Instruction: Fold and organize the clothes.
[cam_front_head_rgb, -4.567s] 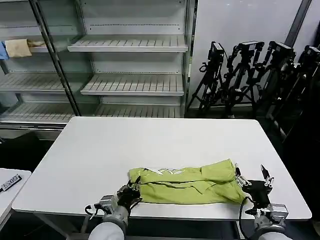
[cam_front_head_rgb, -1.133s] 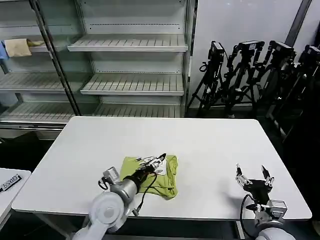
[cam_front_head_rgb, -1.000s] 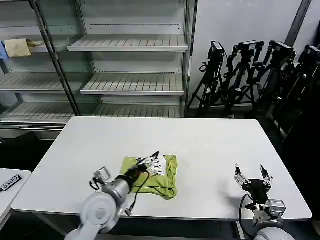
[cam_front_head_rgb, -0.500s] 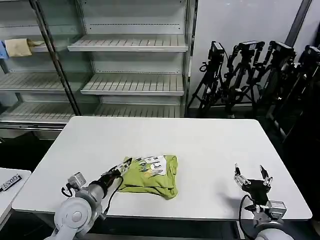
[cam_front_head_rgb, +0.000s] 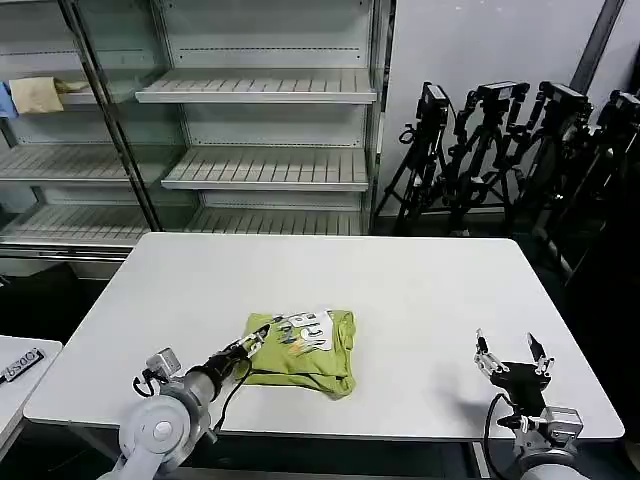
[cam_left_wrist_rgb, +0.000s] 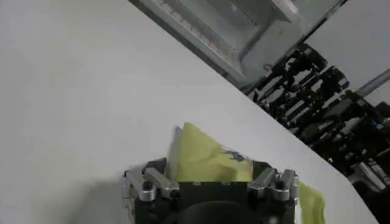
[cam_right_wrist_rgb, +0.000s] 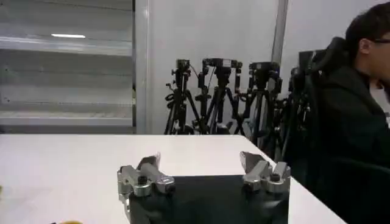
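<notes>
The shirt (cam_front_head_rgb: 305, 350) lies folded on the table (cam_front_head_rgb: 420, 290), near its front edge. Left gripper (cam_front_head_rgb: 253, 343) sits at the shirt's left edge, fingers spread. Right gripper (cam_front_head_rgb: 512, 352) waits well apart near the right front corner, fingers spread, holding nothing.

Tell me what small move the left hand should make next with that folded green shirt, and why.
Probably nudge the shirt square: it lies folded but slightly askew, and the left hand sits at its near-left edge. The right hand waits open near the table's right corner.
</notes>
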